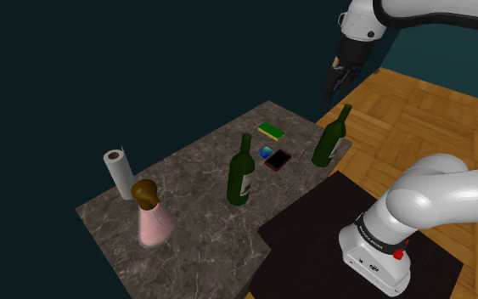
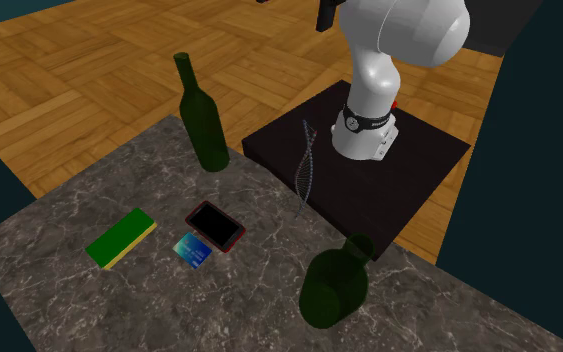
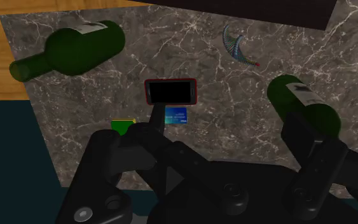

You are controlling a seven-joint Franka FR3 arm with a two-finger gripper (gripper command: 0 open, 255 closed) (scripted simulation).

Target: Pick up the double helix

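The gripper point(image 1: 330, 87) is being held high, jaws released; centring over the thin upright double helix point(image 3: 234, 43) is being called for.

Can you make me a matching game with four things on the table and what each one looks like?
Things:
1 double helix
2 phone
3 sponge
4 card

Looks:
A green with a yellow side
B blue, lying beside the phone
C thin, standing upright near the black stand
D black screen with a red rim

Pairs: 1-C, 2-D, 3-A, 4-B
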